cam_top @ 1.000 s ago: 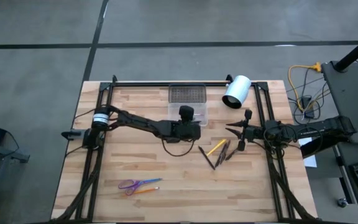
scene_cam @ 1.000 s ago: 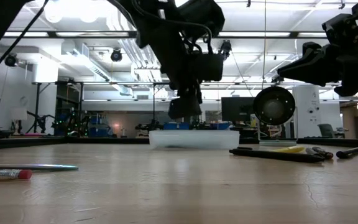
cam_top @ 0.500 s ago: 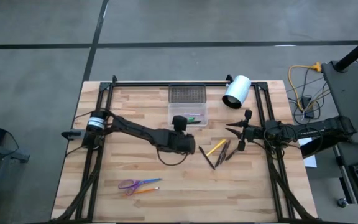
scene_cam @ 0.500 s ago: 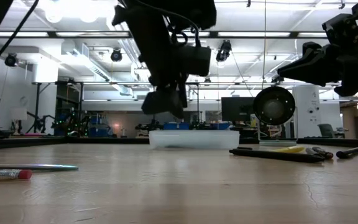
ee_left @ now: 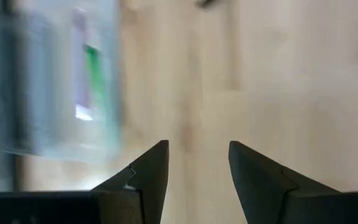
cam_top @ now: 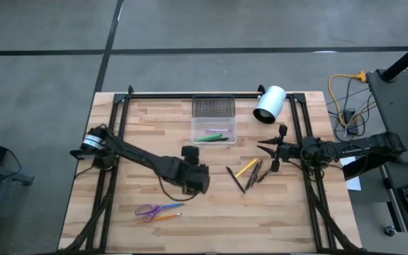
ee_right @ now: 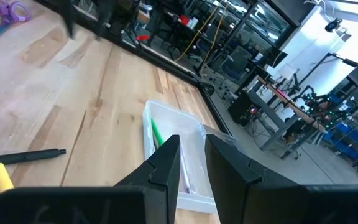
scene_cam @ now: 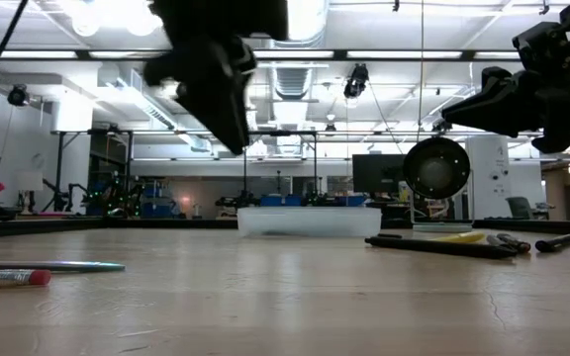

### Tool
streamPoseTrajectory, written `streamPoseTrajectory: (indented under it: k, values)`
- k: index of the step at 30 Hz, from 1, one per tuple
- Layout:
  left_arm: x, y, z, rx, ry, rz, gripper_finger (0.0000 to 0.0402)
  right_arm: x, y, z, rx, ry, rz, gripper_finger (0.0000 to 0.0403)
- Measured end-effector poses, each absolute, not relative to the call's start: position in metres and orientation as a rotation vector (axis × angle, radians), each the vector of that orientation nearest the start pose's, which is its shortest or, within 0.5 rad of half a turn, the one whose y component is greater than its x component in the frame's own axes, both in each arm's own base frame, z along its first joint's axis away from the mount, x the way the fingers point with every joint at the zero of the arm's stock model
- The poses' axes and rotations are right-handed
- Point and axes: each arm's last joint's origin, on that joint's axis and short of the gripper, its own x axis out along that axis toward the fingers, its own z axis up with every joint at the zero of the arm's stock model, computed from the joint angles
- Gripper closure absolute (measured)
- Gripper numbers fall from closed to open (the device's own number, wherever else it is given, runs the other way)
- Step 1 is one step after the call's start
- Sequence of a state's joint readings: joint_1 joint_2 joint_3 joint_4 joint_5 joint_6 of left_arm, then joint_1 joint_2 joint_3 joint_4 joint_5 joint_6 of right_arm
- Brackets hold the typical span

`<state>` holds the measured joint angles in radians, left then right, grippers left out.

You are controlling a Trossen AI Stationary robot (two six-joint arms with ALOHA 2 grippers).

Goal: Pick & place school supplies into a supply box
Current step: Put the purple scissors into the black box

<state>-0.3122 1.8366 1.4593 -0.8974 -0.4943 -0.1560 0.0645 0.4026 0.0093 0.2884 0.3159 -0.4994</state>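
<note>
Hovering over bare wood near the table's centre, the left gripper (cam_top: pixel 195 178) has its jaws partly open with nothing between them; in its wrist view the two fingers (ee_left: pixel 146 177) frame empty planks, with the supply box (ee_left: pixel 61 87) off to one side. The right gripper (cam_top: pixel 265 148) sits at 3 o'clock from centre, jaws narrow, holding nothing visible. The supply box (cam_top: pixel 214 122) lies at 12 o'clock on the table, clear with a dark mesh end, and a green pen (cam_top: pixel 212 137) lies inside it. A yellow pencil (cam_top: pixel 246 168) and dark pens (cam_top: pixel 255 173) lie in a loose cluster just beside the right gripper, toward 7 o'clock of it. Purple-handled scissors (cam_top: pixel 149 210) and an orange stick (cam_top: pixel 163 217) lie at 7 o'clock from the left gripper. A white cylinder (cam_top: pixel 269 105) rests at 1 o'clock near the back rail.
</note>
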Motion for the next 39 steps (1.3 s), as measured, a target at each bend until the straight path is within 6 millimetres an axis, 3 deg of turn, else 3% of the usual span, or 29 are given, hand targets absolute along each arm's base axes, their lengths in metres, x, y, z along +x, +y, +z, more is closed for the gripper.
streamPoseTrajectory:
  k: [5,11,17,22,29,39]
  values:
    - [0.335,-0.128,0.239,0.253,1.175,0.174,0.0249,0.121,-0.001,0.158,-0.516,0.164,-0.220,0.0335]
    - [0.318,-0.162,0.238,0.252,1.177,0.109,0.0249,0.121,-0.001,0.158,-0.517,0.164,-0.219,0.0335]
    - [0.304,-0.185,0.234,0.152,1.166,0.141,0.0249,0.121,-0.001,0.159,-0.516,0.163,-0.219,0.0335]
    - [0.290,-0.200,0.225,0.039,1.277,0.039,0.0249,0.121,-0.001,0.159,-0.516,0.163,-0.220,0.0335]
    - [0.281,-0.201,0.212,-0.027,1.344,0.062,0.0249,0.121,-0.001,0.159,-0.516,0.163,-0.219,0.0335]
    - [0.276,-0.184,0.186,-0.097,1.458,0.105,0.0249,0.121,-0.001,0.158,-0.516,0.164,-0.219,0.0335]
